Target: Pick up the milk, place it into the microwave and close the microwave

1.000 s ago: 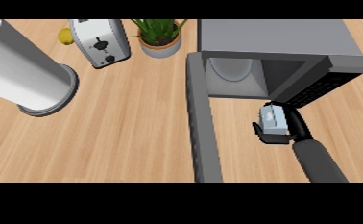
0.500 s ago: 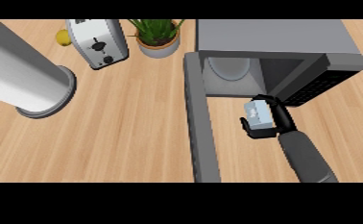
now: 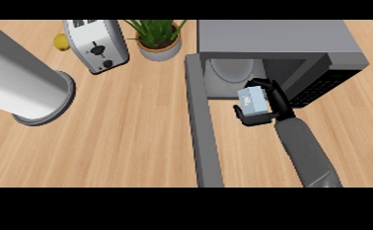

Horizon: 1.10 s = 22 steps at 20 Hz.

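Standing open at the far right of the wooden counter [image 3: 131, 125], the grey microwave [image 3: 277, 39] shows a dark cavity with a pale round turntable plate [image 3: 232, 70] lying on its floor; nothing else can be made out inside. Its door [image 3: 204, 125] is swung wide and runs as a long grey slab from the cavity's left corner toward the view's lower edge. The milk [image 3: 252, 99] is a small boxy carton, pale blue-grey with a lighter top, held just in front of the cavity's mouth, over the counter to the right of the door. The right hand [image 3: 266, 108], black on a smooth grey forearm, has its fingers and thumb curled round the carton from behind and below. The counter has a light wood grain. At the far left stand a shiny boxy toaster [image 3: 96, 46] with a dark knob on its face, a small yellow object [image 3: 62, 42] beside it that is too small to name, and a round light-grey pot holding a spiky green plant [image 3: 157, 37]. A tall smooth white cylinder on a grey ringed base [image 3: 33, 93] stands at the left edge.
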Each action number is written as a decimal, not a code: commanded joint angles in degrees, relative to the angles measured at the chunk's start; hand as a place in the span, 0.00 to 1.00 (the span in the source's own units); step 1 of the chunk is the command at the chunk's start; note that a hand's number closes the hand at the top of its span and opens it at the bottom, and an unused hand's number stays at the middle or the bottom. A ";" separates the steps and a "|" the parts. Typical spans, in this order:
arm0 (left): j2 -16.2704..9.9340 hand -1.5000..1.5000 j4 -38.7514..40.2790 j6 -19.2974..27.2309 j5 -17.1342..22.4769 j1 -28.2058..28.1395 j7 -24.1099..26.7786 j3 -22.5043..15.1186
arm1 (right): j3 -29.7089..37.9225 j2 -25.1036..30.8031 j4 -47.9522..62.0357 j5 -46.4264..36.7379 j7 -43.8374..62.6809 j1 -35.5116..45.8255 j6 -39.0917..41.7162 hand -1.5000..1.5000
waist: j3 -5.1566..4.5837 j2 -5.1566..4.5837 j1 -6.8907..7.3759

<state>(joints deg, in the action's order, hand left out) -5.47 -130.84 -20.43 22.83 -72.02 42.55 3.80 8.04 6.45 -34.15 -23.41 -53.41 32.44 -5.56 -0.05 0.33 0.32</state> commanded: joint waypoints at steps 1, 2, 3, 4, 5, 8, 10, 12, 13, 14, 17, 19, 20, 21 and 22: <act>0.77 0.00 -3.23 -0.25 0.42 -1.52 -2.83 -0.33 | -0.55 -1.71 -4.81 -0.14 5.74 1.82 -2.78 1.00 | 0.05 -0.14 0.10; -0.35 0.00 -0.39 2.17 1.83 4.63 -4.98 2.09 | -0.66 -1.04 -6.61 0.38 10.29 3.35 -0.36 1.00 | 0.00 -0.14 -0.59; 0.46 0.00 -4.16 0.21 1.72 -0.77 -4.40 0.57 | 0.61 1.82 -4.75 0.56 11.55 6.05 0.63 1.00 | 0.06 -0.21 0.31; 0.67 0.00 1.83 -0.66 -0.56 1.98 -2.54 0.93 | -0.58 -1.83 -5.31 0.10 14.08 7.11 -0.95 1.00 | 0.02 -0.15 0.39; -0.17 0.00 2.20 -2.52 0.38 1.04 -1.25 2.79 | 0.27 0.07 -5.52 0.83 15.75 8.62 0.79 1.00 | 0.03 -0.12 0.55; -0.52 0.00 5.16 -6.36 1.37 0.82 1.82 4.95 | -0.21 0.32 -0.44 -0.72 16.14 11.24 0.28 1.00 | 0.05 -0.32 1.56; 1.22 0.00 6.78 -0.17 -1.53 8.97 -2.78 2.54 | 1.48 1.39 2.92 -0.06 19.29 17.27 0.70 1.00 | 0.05 -0.74 1.24; 1.40 0.00 2.57 -1.47 -0.08 4.68 -4.21 2.21 | 2.01 0.56 6.57 -1.28 18.12 19.10 -4.01 1.00 | 0.11 -0.89 2.03; 1.79 0.00 6.19 -0.45 -2.62 8.21 -3.11 3.08 | 0.58 0.13 6.86 -3.06 17.89 17.72 -5.87 1.00 | 0.08 -0.77 1.55; -1.15 0.00 3.56 -1.33 2.47 7.76 -5.36 5.64 | 1.92 1.15 10.00 -3.31 17.94 21.36 -8.00 1.00 | 0.13 -1.48 2.92; -0.32 0.00 3.11 -0.88 0.58 9.27 -6.92 2.93 | 3.42 0.66 13.38 -3.51 18.83 23.25 -13.44 1.00 | 0.15 -1.71 3.26; -1.07 0.00 4.24 -1.55 0.99 10.26 -6.43 3.85 | 3.74 3.16 15.86 -4.24 21.34 25.91 -13.61 1.00 | 0.14 -2.22 4.41; -0.20 0.00 5.53 -0.21 0.31 11.64 -6.87 3.41 | 3.44 2.92 16.78 -5.15 21.23 25.15 -16.40 1.00 | 0.12 -2.32 4.28; -0.90 0.00 4.06 -0.84 0.49 10.86 -8.01 3.01 | 4.87 0.83 17.33 -3.99 22.84 25.27 -19.53 1.00 | 0.15 -2.12 4.06; -2.27 0.00 3.62 -0.05 1.71 12.91 -9.58 4.33 | 5.79 3.32 17.78 -3.49 23.71 26.76 -18.73 1.00 | 0.17 -2.70 4.18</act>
<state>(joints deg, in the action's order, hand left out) -6.17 -126.79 -21.30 23.54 -61.96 35.68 7.28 11.88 8.40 -20.31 -26.62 -35.83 54.18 -19.33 0.47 -1.32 3.46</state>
